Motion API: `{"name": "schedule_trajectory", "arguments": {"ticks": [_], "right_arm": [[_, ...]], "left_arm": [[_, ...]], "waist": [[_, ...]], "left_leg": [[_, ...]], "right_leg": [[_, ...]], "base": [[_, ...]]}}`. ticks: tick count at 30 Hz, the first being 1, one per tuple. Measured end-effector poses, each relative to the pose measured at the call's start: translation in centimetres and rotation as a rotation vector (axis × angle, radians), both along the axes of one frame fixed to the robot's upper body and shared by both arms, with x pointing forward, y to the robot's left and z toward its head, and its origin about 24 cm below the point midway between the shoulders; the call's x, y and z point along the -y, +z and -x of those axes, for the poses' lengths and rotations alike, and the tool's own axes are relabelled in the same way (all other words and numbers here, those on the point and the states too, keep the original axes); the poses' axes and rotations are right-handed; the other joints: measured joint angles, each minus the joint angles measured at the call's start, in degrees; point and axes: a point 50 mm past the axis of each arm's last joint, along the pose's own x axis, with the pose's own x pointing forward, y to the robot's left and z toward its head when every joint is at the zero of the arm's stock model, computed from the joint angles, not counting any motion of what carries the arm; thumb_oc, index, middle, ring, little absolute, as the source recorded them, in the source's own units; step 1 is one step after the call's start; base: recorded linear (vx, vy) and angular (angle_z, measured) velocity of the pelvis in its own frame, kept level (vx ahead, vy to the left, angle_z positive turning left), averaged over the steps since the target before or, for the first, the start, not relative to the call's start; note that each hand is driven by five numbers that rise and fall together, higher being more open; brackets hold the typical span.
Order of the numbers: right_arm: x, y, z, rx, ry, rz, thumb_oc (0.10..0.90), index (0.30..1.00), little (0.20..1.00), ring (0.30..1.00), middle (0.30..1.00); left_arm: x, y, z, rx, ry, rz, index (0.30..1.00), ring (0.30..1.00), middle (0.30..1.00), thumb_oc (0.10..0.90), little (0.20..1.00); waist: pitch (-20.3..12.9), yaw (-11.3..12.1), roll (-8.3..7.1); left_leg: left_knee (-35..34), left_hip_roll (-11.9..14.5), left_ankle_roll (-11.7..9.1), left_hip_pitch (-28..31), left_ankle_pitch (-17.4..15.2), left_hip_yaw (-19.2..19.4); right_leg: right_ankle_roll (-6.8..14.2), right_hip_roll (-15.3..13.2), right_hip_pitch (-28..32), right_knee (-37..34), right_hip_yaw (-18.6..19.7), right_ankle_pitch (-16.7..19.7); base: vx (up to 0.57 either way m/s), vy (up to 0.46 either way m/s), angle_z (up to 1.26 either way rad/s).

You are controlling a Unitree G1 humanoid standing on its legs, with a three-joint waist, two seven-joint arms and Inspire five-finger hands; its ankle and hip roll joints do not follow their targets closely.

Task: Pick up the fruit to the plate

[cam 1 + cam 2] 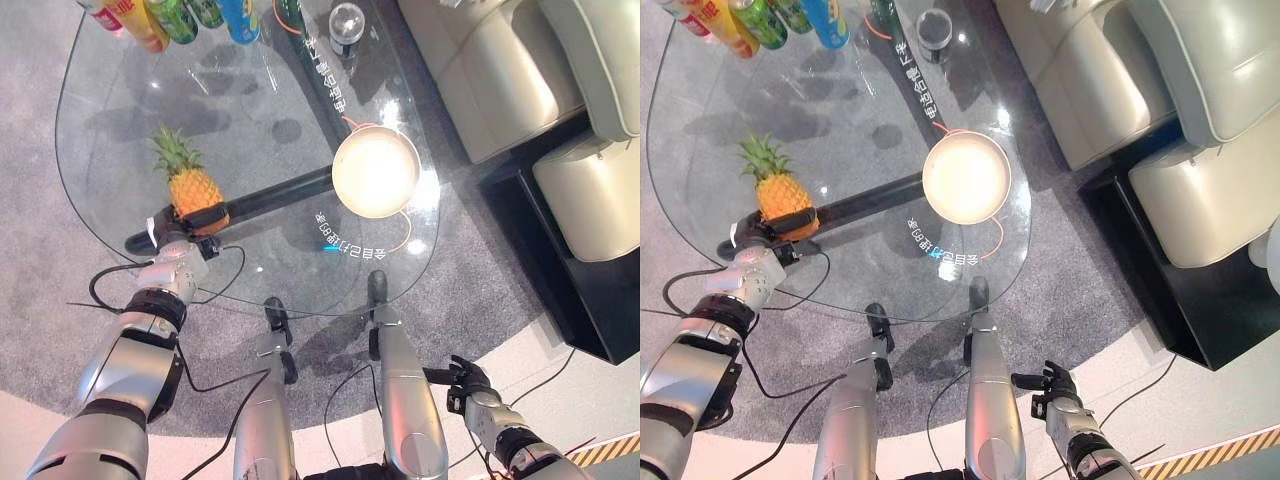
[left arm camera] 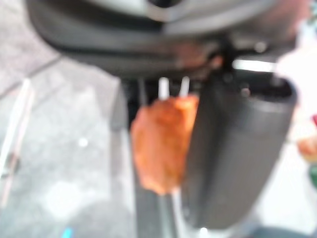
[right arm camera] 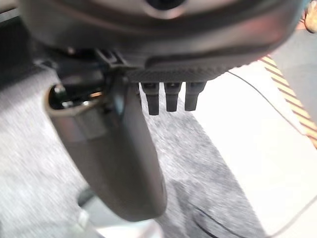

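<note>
Pineapple (image 1: pixel 192 185): was stood upright on the glass table (image 1: pixel 110 120), near its left edge, with its lower body wrapped by dark fingers.
Left hand (image 1: pixel 190 222): was closed around the pineapple's base; in its wrist view the orange fruit (image 2: pixel 161 144) was seen pinched beside the thumb.
Plate (image 1: pixel 376 171): was set on the table's right part, well apart from the pineapple.
Right hand (image 1: pixel 462 381): was held low beside the table over the carpet, with fingers relaxed and nothing gripped.
Cans (image 1: pixel 175 18): were lined along the far edge.
Sofa (image 1: pixel 520 70): was seen at the right.

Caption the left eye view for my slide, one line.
Left hand curled round the base of the pineapple on the glass table; cream plate waits to its right.
</note>
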Motion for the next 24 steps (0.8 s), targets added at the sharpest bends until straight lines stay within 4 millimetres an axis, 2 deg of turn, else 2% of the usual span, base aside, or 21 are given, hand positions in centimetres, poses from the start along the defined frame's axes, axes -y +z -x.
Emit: {"name": "schedule_trajectory", "arguments": {"ticks": [8,12,17,24], "right_arm": [[1.0,1.8,-1.0,0.134,-0.169,0.067,0.8,0.9,0.9,0.9,0.9],[0.8,3.0,-1.5,0.238,-0.231,0.07,0.8,0.9,0.9,0.9,0.9],[-0.7,6.2,-2.9,0.441,-0.231,0.02,0.8,0.9,0.9,0.9,0.9],[-2.5,10.3,-4.1,0.667,-0.128,0.023,0.8,0.9,0.9,0.9,0.9]], "left_arm": [[0.3,-1.3,1.3,0.04,-0.037,0.029,0.3,0.3,0.3,0.1,0.2],[0.5,-2.6,2.5,0.027,-0.06,0.037,0.3,0.3,0.3,0.1,0.2],[0.3,-3.6,4.1,0.039,-0.063,0.052,0.3,0.3,0.3,0.1,0.2],[1.0,-3.1,5.6,0.106,-0.13,-0.052,0.3,0.3,0.3,0.1,0.2]], "waist": [[0.1,1.4,0.14],[0.1,2.2,0.45],[0.4,3.3,1.01],[0.5,6.0,1.19]], "left_leg": [[-0.8,0.0,-0.4,2.4,0.1,-0.9],[-1.3,0.0,-0.2,4.4,0.3,-1.1],[-1.7,0.0,-0.2,6.3,0.3,-1.9],[-1.9,-0.1,-0.3,8.1,0.4,-2.9]], "right_leg": [[0.0,-0.1,2.6,0.0,-1.1,-0.7],[0.1,-0.1,4.6,-0.2,-1.4,-1.0],[0.1,-0.2,6.9,-0.3,-2.3,-1.7],[0.0,-0.3,9.2,-0.3,-3.2,-2.3]], "base": [[-0.01,-0.011,0.05],[-0.01,-0.015,0.03],[-0.01,-0.016,0.07],[-0.01,-0.006,0.05]]}}
